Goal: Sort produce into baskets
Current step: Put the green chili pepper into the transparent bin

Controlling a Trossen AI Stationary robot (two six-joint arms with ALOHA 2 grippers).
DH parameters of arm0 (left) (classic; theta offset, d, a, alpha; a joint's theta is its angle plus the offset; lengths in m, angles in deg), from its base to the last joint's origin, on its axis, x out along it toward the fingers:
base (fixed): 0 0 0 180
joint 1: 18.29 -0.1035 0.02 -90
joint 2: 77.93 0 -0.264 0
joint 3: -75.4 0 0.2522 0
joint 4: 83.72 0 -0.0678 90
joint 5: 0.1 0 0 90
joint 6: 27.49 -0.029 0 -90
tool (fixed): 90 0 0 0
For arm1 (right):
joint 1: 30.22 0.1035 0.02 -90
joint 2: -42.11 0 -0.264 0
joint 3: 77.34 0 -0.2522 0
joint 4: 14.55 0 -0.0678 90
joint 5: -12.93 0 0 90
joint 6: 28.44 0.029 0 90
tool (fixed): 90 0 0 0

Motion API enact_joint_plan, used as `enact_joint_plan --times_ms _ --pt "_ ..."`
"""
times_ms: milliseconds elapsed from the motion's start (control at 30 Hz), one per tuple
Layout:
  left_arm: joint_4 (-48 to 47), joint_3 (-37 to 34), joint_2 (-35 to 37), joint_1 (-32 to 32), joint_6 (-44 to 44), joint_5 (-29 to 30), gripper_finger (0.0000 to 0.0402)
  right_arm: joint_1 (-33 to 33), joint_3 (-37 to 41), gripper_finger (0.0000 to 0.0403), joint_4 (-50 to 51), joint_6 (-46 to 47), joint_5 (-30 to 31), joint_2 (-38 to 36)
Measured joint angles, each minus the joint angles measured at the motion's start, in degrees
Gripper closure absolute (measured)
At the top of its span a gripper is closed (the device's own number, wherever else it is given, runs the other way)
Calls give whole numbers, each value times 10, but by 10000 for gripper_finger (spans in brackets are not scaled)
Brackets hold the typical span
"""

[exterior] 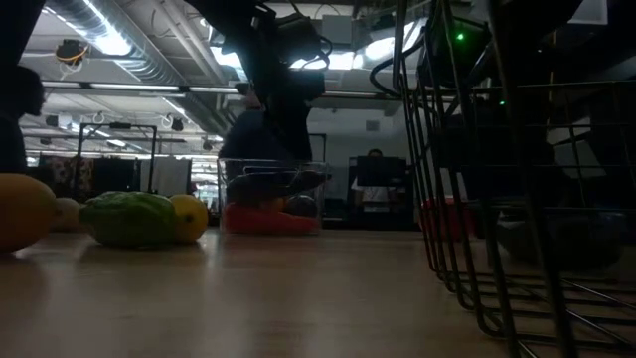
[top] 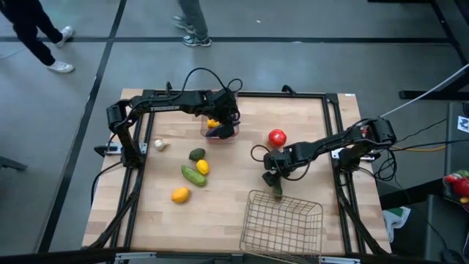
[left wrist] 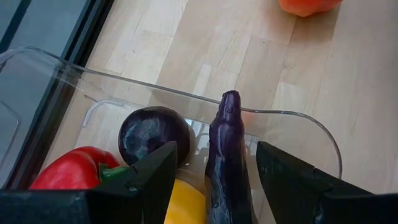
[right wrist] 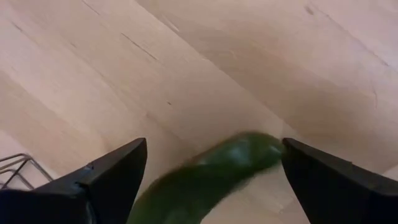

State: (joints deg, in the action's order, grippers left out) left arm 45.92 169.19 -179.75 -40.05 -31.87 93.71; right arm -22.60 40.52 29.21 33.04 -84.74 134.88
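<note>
My left gripper (top: 224,122) hangs open over the clear plastic bin (top: 220,135) at the table's far middle. In the left wrist view my left gripper (left wrist: 216,149) has a finger on either side of a purple eggplant (left wrist: 226,155), which stands in the bin beside a round purple fruit (left wrist: 152,132), a red pepper (left wrist: 71,168) and a yellow piece (left wrist: 186,202). My right gripper (top: 272,179) is open just beyond the far rim of the wire basket (top: 284,220). A green cucumber (right wrist: 205,177) shows blurred between its fingers, and it also shows in the high view (top: 277,191). My right gripper's fingers stand wide apart and point down. The cucumber lies slanting between them, and its one end (right wrist: 270,146) is close to one finger (right wrist: 311,174). I cannot tell whether they touch.
A red tomato (top: 277,137) lies far of my right gripper. At the left lie a white piece (top: 159,144), two green pieces (top: 196,154) (top: 193,174), a yellow one (top: 203,166) and an orange-yellow one (top: 180,194). Bare wood lies at the near left.
</note>
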Motion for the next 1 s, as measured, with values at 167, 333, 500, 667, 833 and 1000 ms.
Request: enact_joint_plan --times_ms 167,333,500,667,833,1000 --pt "0 0 0 0 0 0 185 0 0 61 3 1 0 0" --pt "0 0 0 0 0 0 185 -1 1 124 6 2 0 0" --pt "0 0 0 0 0 0 185 -1 1 190 0 2 -2 0" --pt "0 0 0 0 0 0 185 -1 1 242 -6 -2 -8 1" --pt "0 0 0 0 1 0 185 -1 1 279 -5 -4 -7 1" --pt "0 0 0 0 0 0 185 -1 1 295 -4 -4 -4 1"
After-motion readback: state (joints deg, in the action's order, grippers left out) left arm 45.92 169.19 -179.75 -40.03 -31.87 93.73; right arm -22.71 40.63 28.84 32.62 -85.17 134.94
